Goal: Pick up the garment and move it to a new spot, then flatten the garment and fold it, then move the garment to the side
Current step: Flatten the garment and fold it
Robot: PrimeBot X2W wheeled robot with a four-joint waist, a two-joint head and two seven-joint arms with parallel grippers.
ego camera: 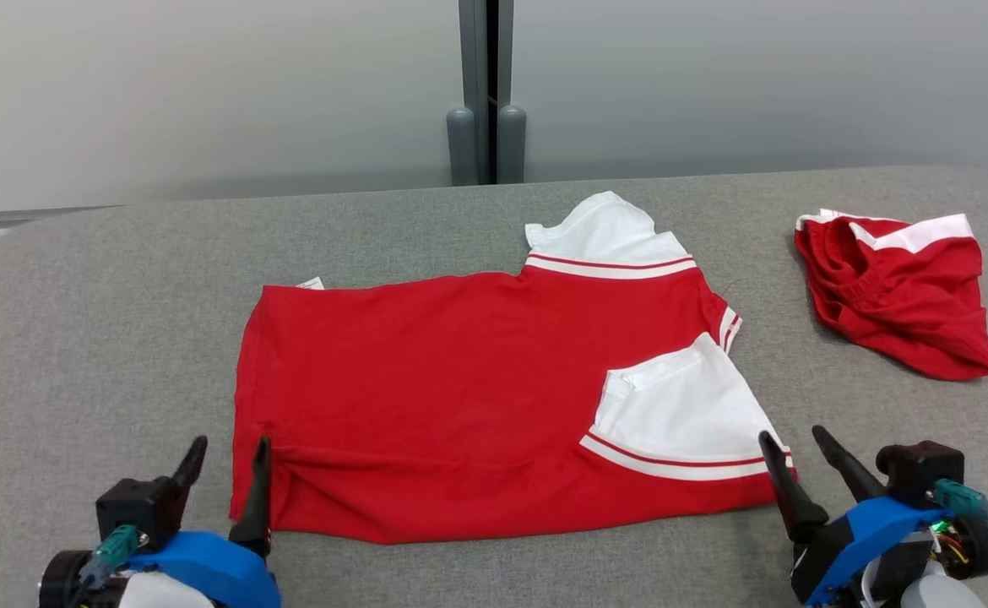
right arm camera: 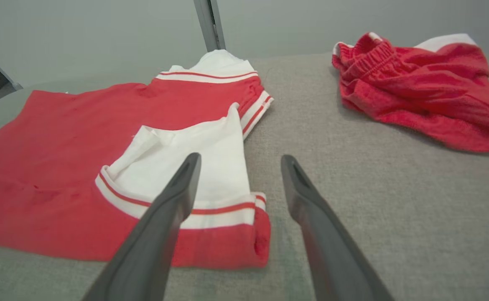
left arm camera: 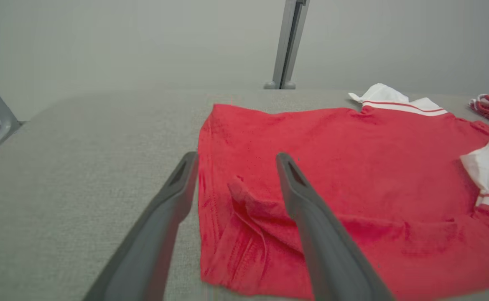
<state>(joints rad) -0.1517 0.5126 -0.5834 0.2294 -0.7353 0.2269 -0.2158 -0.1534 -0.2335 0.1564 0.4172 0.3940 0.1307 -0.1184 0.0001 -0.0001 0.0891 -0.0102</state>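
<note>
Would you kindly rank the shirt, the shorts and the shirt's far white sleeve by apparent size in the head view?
Largest to smallest:
1. shirt
2. shorts
3. far sleeve

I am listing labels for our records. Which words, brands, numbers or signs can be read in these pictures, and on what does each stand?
None can be read.
Small white tag at the far edge of the red and white shirt: too small to read.
Crumpled red garment, grey table, left gripper, right gripper: no print visible.
</note>
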